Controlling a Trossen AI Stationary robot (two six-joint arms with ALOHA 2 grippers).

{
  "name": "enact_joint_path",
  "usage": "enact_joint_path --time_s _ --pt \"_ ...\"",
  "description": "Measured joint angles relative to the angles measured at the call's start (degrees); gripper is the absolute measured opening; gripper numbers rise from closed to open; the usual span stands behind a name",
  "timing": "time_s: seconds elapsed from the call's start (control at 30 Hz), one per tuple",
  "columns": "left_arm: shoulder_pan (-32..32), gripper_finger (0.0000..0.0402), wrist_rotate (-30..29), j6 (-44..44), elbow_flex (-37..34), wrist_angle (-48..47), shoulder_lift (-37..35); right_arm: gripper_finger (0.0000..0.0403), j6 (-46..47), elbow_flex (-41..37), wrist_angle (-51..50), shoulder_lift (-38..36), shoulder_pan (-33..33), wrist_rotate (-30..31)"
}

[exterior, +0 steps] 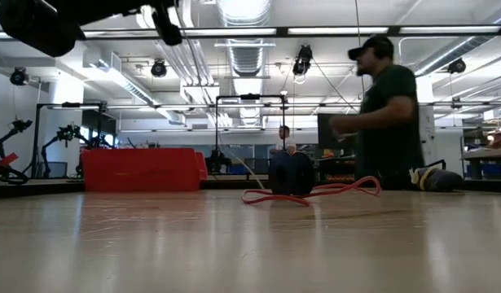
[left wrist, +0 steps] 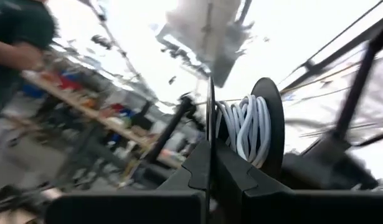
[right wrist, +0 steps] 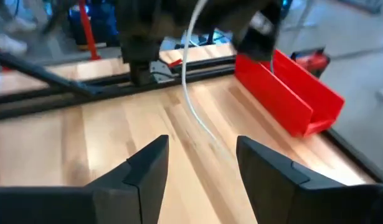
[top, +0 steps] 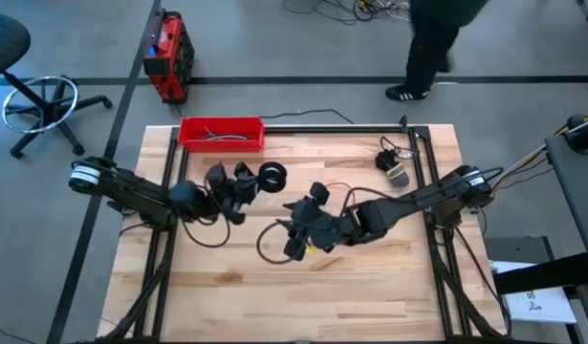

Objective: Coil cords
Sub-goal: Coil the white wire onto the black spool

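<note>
My left claw (left wrist: 210, 177) is clamped on the raised spool (left wrist: 266, 124) with white cord (left wrist: 244, 127) wound on, so I'd keep its tail taut, feeding it through my spread right claw (right wrist: 197, 165) above the desk (right wrist: 66, 143).

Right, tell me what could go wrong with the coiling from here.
1. The left end effector pinches only a thin edge of the black disc carrying the wound white cord; it could twist or slip out.
2. The right end effector is open, and the white strand passes loose ahead of it, so turns may slacken.
3. The red cord lies loose on the table and might snag.
</note>
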Motion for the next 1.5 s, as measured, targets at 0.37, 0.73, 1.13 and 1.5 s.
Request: enact_joint_path --time_s 0.37,0.73,1.13,1.5 --pt "-1.7 0.0000 8.9 1.1 -1.5 -3.7 -9.3 0.0183 -20.7 -0.1 30.7 11.3 1.2 1.8" --pt "-2.7 0.0000 9.9 2.5 -5.6 -5.1 -15.7 0.0183 -22.0 1.8 39.2 17.0 -1.6 1.9" --pt "-2.7 0.0000 10.9 3.7 -6.0 -6.2 -18.0 0.0161 -18.6 1.8 44.9 19.6 -3.7 -5.2" --pt "-2.7 0.0000 11.7 4.4 -6.1 -6.7 -18.6 0.0008 -20.1 1.8 43.0 19.0 -4.4 -7.4"
